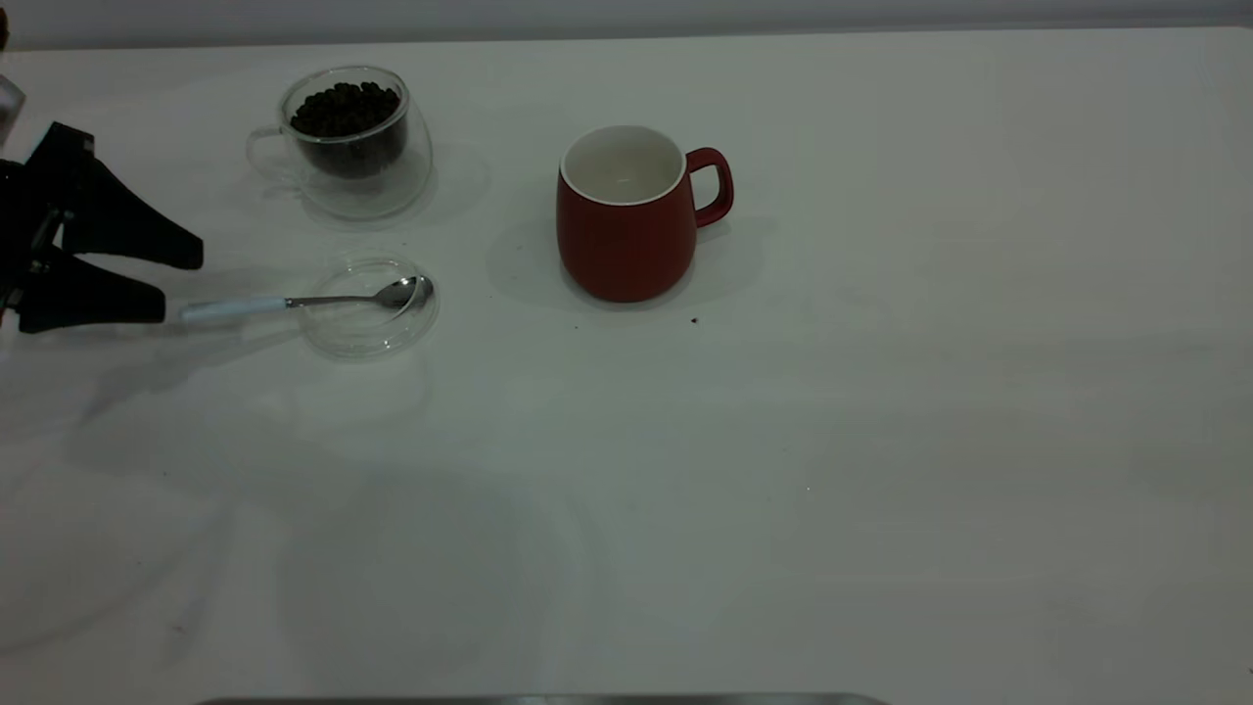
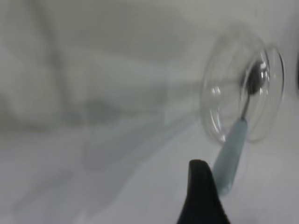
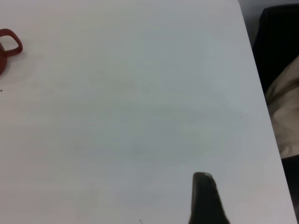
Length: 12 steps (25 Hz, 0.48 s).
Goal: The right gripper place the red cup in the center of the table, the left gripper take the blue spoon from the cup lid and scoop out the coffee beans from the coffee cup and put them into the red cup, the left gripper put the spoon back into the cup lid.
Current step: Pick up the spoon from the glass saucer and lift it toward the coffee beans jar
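Observation:
The red cup [image 1: 626, 220] stands upright near the middle of the table [image 1: 783, 470], its handle [image 3: 11, 44] pointing right; its white inside looks empty. The coffee cup [image 1: 343, 142] stands at the back left, holding the coffee beans [image 1: 345, 110]. The cup lid [image 1: 370, 305] lies in front of it, with the blue spoon [image 1: 303, 302] resting bowl-in-lid and handle pointing left. My left gripper [image 1: 183, 282] is open at the table's left edge, its fingers just short of the handle's end, not yet around it; the spoon [image 2: 233, 149] and lid [image 2: 243, 93] show close ahead. My right gripper [image 3: 243, 210] is open and empty, far to the right.
A small dark crumb [image 1: 694, 319] lies just in front of the red cup. The table's right edge [image 3: 254, 70] runs beside my right gripper, with dark and beige things beyond it. A grey edge shows at the table's front.

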Available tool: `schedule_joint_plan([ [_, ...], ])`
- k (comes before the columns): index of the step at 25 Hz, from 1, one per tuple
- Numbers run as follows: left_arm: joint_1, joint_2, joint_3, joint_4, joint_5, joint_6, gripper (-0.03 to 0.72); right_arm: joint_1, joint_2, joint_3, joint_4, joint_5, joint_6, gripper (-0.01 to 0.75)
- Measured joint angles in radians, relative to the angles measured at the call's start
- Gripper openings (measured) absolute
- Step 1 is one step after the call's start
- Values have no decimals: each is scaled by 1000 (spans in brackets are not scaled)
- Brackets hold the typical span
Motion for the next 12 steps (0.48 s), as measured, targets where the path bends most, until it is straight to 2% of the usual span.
schedule_joint_plan([
  [5, 0, 0, 0, 56, 0, -34, 570, 0, 0, 0, 0, 0, 0, 505],
  [12, -33, 0, 0, -25, -36, -6, 570, 0, 0, 0, 0, 0, 0, 505],
])
